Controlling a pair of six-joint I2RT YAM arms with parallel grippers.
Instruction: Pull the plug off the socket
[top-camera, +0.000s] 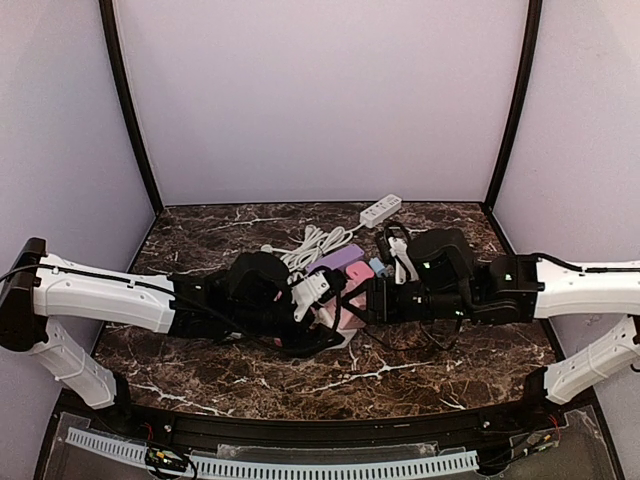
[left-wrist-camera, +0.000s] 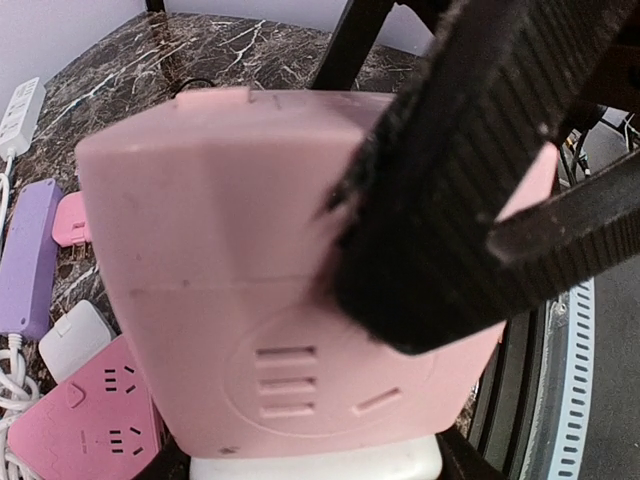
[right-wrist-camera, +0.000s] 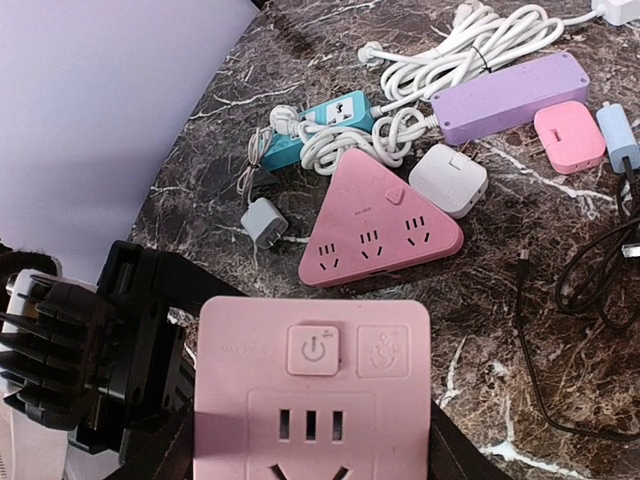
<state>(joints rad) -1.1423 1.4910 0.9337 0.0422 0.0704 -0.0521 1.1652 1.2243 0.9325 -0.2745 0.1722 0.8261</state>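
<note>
Centrally, over the table's (top-camera: 400, 380) middle, the plug (left-wrist-camera: 315, 466) (a smooth white block) sits in the socket (right-wrist-camera: 310, 400), a glossy pink rounded cube. The left claw (top-camera: 315, 298) looks clamped on the plug, the right claw (top-camera: 366, 300) on the socket. A skewed pull could let hard plastic slide through the ribbed pads (left-wrist-camera: 450, 200), or drop the socket onto the triangular strip (right-wrist-camera: 375, 225) at its 9 o'clock. At 11 o'clock lie a matte purple strip (right-wrist-camera: 510, 98) and coiled cords (right-wrist-camera: 470, 45) on veined marble.
</note>
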